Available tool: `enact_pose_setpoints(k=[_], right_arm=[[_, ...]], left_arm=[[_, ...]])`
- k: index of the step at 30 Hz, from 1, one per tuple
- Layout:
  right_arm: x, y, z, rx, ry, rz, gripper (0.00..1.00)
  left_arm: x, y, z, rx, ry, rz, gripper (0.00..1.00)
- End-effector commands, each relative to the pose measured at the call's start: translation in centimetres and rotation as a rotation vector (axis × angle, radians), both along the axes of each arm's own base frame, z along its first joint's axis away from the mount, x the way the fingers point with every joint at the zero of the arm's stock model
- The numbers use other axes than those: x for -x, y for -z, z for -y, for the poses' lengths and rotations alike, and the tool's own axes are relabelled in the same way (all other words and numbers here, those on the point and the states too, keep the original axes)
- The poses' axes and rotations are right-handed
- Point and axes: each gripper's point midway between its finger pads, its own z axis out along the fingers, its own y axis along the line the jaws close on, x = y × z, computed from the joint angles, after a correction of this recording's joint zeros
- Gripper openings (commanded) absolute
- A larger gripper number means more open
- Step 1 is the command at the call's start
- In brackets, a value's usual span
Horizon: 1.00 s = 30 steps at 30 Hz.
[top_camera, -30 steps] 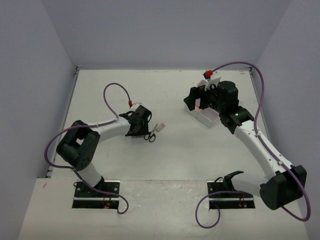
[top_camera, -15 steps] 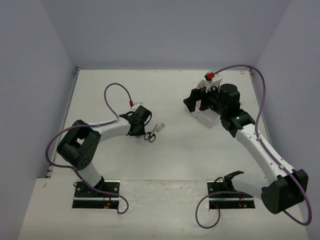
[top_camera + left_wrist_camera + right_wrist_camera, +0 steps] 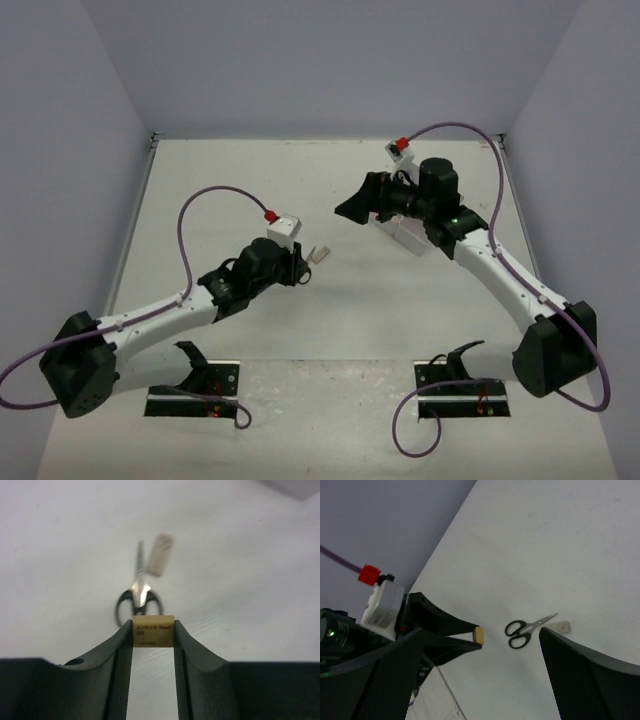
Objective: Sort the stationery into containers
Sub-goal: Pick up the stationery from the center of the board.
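Two black-and-white robot arms work over a pale surface (image 3: 250, 190). The left gripper (image 3: 153, 636) has its jaws closed on a small tan rectangular eraser (image 3: 154, 628) with dark print, pinched at the very tips. Just beyond it, black-handled metal scissors (image 3: 139, 597) lie flat, with a pale oblong eraser (image 3: 159, 555) beside the blade tip. A second ago this arm was folded back with its jaws low by the scissors; now it stretches out from its base with the eraser in hand. The right gripper (image 3: 350, 207), which was hanging over the white divided plastic box (image 3: 408, 236), has swung left off it, jaws spread wide and empty. The box sits well apart to the right, so the held eraser probably travels there next, while the scissors and pale eraser await sorting.
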Motion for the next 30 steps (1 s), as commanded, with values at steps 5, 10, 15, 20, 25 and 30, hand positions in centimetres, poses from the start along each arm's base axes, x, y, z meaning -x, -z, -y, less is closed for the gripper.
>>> enact_pose_setpoints(k=[5, 10, 15, 20, 25, 30], right_arm=[[5.8, 2.1, -6.5, 0.001, -0.111, -0.183, 0.99], [8.4, 4.2, -6.7, 0.099, -0.116, -0.223, 0.99], [11.5, 5.9, -6.0, 0.229, -0.141, -0.231, 0.99], [13.3, 6.1, -5.5, 0.242, -0.167, -0.226, 0.85], [14.4, 5.7, -5.2, 0.243, -0.204, -0.192, 0.74], [15.5, 5.9, -5.8, 0.224, -0.273, -0.203, 0.59]], left_arm=[[4.1, -8.8, 4.6, 0.193, 0.261, 0.536, 0.00], [6.9, -11.0, 4.6, 0.228, 0.359, 0.664, 0.00], [8.7, -11.2, 5.1, 0.230, 0.471, 0.699, 0.00], [9.5, -11.4, 5.3, 0.237, 0.527, 0.721, 0.00], [9.7, -11.5, 5.4, 0.235, 0.545, 0.712, 0.00], [10.2, -11.7, 5.9, 0.254, 0.571, 0.707, 0.00]])
